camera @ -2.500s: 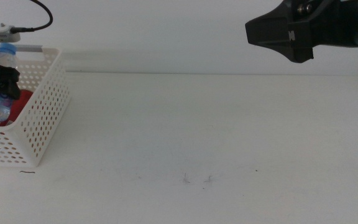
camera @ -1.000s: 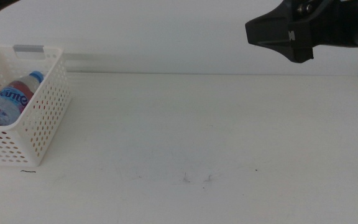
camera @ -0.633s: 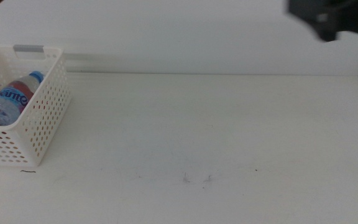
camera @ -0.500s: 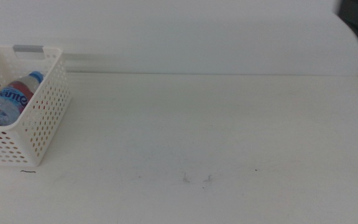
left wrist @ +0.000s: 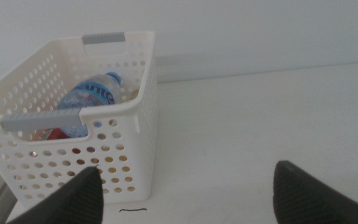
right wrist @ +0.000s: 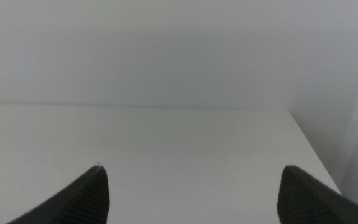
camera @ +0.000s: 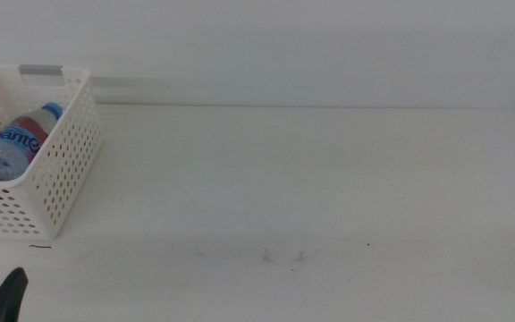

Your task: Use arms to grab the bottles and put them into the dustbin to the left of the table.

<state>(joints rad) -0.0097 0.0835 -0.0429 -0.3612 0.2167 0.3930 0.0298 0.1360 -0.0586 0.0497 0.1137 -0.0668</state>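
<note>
Lying on its side in the basket point(camera: 61, 156), the water bottle point(camera: 12, 148) with the blue cap rests on something red, most likely the can, which shows only as a red patch beneath it; the left wrist view shows the same bottle point(left wrist: 89, 99) slanted against the basket's far wall, with a hint of yellow beside it that may be the tea bottle, though too little shows to be sure. The basket stands at the left end of the worktop point(camera: 311, 188), and no drink container is visible anywhere else on that surface in any of the three views, only a few faint scuff marks point(camera: 280, 258). By this evidence the task looks finished or all but finished, so the step in hand is judged to be drawing back to rest. The left claw point(left wrist: 188, 190) is held well above the worktop's front left corner, facing the basket from just beside it, its jaws spread wide with nothing between them; in the middle view only a dark tip point(camera: 9, 295) of it shows at the bottom edge. The right claw point(right wrist: 191, 190) is out of the middle view, looks across bare worktop toward the far right corner, and is likewise spread and empty. To finish well, each arm should stay clear of the basket rim and handle strip point(left wrist: 39, 121) so nothing inside is nudged or tipped out.
</note>
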